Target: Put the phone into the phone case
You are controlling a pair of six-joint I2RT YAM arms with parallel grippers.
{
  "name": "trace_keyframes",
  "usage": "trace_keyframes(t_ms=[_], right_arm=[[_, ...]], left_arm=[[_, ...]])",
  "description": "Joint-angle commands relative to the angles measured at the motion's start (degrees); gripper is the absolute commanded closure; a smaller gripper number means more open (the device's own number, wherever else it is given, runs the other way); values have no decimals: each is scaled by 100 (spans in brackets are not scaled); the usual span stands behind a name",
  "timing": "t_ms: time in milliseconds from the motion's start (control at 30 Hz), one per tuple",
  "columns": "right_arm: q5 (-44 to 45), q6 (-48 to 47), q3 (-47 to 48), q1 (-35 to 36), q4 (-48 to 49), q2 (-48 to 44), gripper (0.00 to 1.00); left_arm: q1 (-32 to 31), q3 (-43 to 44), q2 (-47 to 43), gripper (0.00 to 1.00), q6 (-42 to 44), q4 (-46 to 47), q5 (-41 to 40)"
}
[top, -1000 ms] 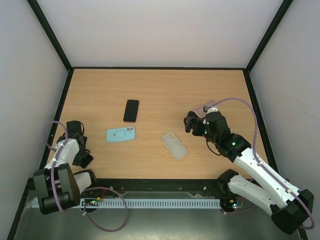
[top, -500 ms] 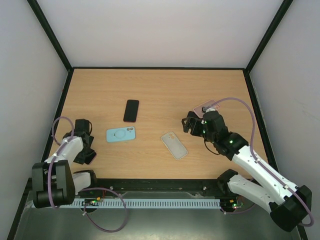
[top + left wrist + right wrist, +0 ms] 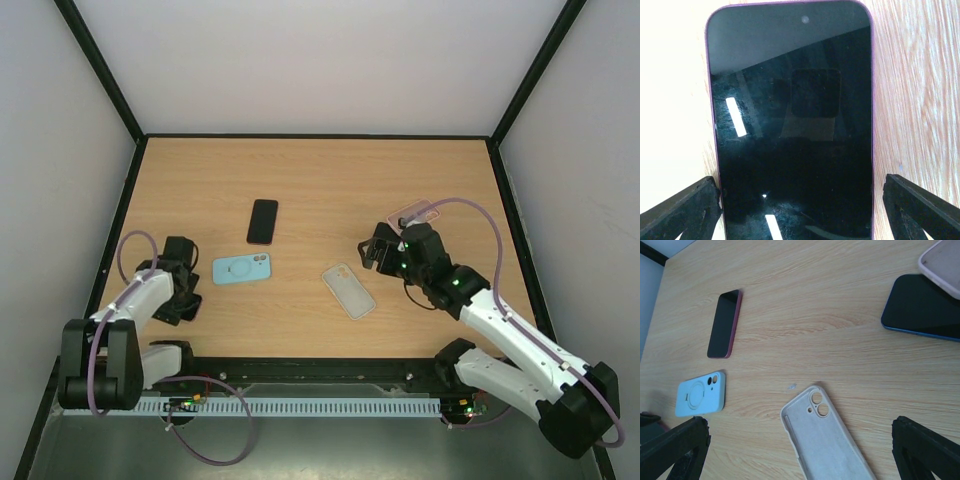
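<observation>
My left jaws stand wide open astride the purple-rimmed black phone (image 3: 792,125), which lies flat on the wooden tabletop (image 3: 920,100), ready, I think, to pinch its edges. The right jaws, wide and empty, hover above the whitish translucent case (image 3: 827,440).

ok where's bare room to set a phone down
Bare: the far strip of table beyond the red phone, and the gap between blue case and white case. Crowded near the right gripper and pink case.
</observation>
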Motion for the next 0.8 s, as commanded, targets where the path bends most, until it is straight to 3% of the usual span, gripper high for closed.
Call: trace_keyframes(t_ms=[0, 767], right_arm=[[-238, 26, -75, -22, 221, 90, 2], [-170, -155, -99, -22, -118, -200, 3]], left_arm=[[-284, -154, 263, 12, -428, -61, 775], [-1807, -183, 60, 18, -1503, -44, 1274]])
